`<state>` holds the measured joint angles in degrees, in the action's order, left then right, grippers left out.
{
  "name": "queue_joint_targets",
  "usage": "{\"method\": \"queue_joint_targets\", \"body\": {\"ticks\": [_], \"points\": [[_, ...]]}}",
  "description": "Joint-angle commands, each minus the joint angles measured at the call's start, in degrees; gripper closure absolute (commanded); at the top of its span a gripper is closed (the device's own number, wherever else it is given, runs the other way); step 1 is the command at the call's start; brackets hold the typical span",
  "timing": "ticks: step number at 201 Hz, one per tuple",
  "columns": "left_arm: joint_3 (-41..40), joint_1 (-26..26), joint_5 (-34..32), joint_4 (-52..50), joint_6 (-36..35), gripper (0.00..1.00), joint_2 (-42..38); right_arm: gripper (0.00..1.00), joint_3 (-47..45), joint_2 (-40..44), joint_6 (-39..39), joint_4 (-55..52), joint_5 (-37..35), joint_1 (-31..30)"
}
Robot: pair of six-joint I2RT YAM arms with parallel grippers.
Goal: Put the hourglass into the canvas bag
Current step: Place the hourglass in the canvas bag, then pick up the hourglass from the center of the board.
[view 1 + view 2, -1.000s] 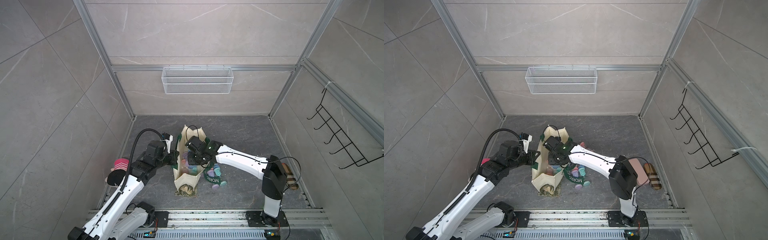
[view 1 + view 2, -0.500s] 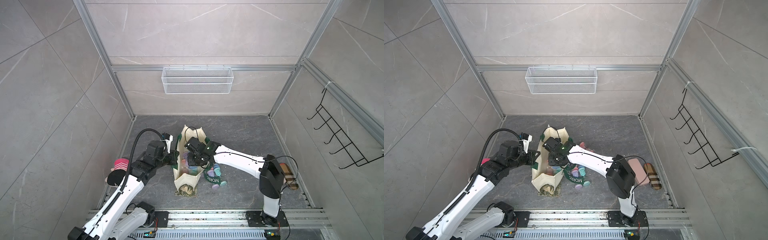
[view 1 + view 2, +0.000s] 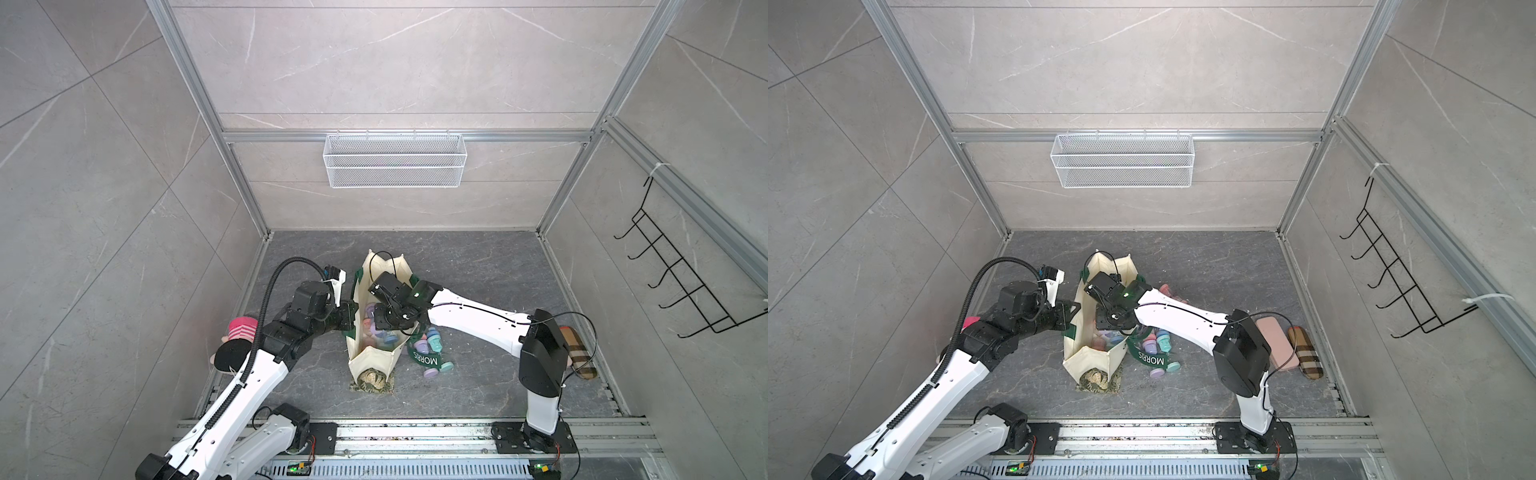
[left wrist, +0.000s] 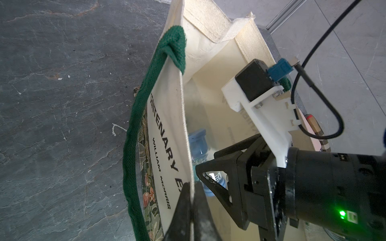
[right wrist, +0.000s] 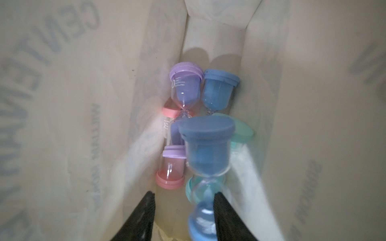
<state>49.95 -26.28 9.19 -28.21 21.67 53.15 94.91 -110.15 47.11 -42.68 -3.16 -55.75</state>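
1. my right gripper [image 5: 183, 196] is just parting its jaws, releasing the blue-capped clear plastic hourglass [image 5: 206, 150], which is slipping loose against one finger.
2. it is dropping inside the cream canvas bag [image 5: 62, 104], onto the pastel hourglasses [image 5: 186, 89] lying at the bottom.
3. my left gripper [image 4: 191, 186] is staying clenched on the bag's rim, so the placing looks nearly done.

The white-and-black left arm [image 3: 257, 374] is reaching in from the near left, its black left gripper [image 4: 191, 188] pinching the cream canvas bag [image 4: 167, 116] rim. The matching right arm [image 3: 478, 320] is stretching leftward with its wrist pitching down, and the black right gripper [image 5: 183, 197] is holding its jaws apart.
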Motion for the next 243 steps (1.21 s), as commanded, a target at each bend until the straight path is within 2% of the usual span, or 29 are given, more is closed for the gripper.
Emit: {"method": "queue_joint_targets", "body": {"ticks": [1,35,88,141,183,215,243], "points": [[0.3,-0.3,1.4,1.7,-0.7,1.0,-1.3,0.49,2.0,1.9,-0.7,-2.1,-0.2,0.0],[0.3,-0.3,1.3,1.7,-0.7,1.0,-1.1,0.48,3.6,4.2,-2.4,-3.1,-2.3,-1.2],[0.3,-0.3,1.4,1.7,-0.7,1.0,-1.1,0.48,6.5,11.6,-6.3,-4.8,-10.2,-4.1],[0.3,-0.2,1.4,1.7,-0.7,1.0,-0.9,0.48,1.6,21.9,-7.0,-3.4,-17.1,-4.4],[0.3,-0.3,1.3,1.7,-0.7,1.0,-0.9,0.46,-0.9,26.4,-5.8,-6.9,-23.1,-4.4],[0.2,-0.3,1.1,1.6,-0.7,1.0,-1.1,0.44,-6.7,30.7,-3.3,-8.3,-23.9,-1.0],[0.3,-0.2,1.3,1.7,-0.8,1.0,-1.0,0.43,-13.0,33.4,-1.8,-9.0,-17.0,8.0]]}}
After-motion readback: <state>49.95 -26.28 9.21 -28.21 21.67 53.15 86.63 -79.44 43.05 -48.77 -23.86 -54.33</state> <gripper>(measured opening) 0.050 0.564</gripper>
